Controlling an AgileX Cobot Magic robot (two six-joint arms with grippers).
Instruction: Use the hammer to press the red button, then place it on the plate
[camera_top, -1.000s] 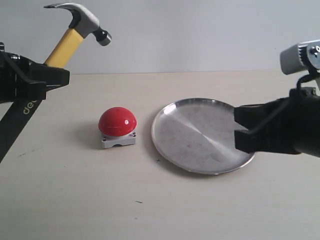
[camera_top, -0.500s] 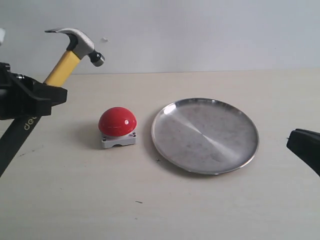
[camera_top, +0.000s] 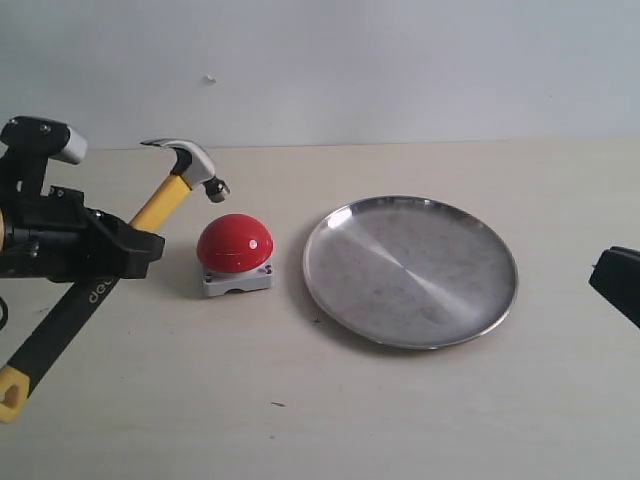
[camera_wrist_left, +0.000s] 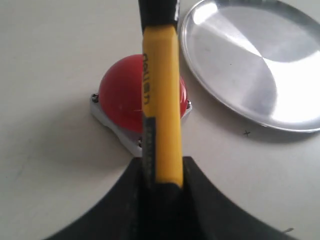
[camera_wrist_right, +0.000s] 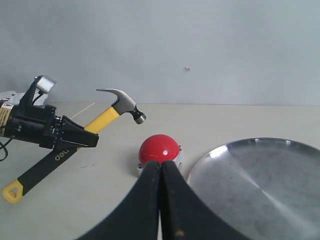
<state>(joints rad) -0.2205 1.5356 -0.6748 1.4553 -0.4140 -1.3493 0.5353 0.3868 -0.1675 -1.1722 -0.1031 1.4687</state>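
Observation:
My left gripper (camera_top: 135, 250) is shut on the hammer (camera_top: 160, 205), gripping its yellow-and-black handle (camera_wrist_left: 161, 125). The handle slants up to the right. Its dark metal head (camera_top: 195, 165) hangs just above and left of the red button (camera_top: 234, 243), with a small gap between them. The yellow looped tip (camera_top: 10, 393) sits low at the left. The silver plate (camera_top: 410, 270) lies to the right of the button and holds nothing. My right gripper (camera_wrist_right: 160, 167) is shut with nothing in it, and only its edge (camera_top: 618, 282) shows at the far right of the exterior view.
The beige tabletop (camera_top: 300, 400) runs back to a plain pale wall (camera_top: 350, 70). A white-grey camera housing (camera_top: 45, 135) sits on top of the left arm. A few small dark specks (camera_top: 277, 404) mark the table in front of the button.
The left arm has come down and to the right, bringing the hammer head from high at the upper left to just above the button. The right gripper has drawn back off the plate to the right edge.

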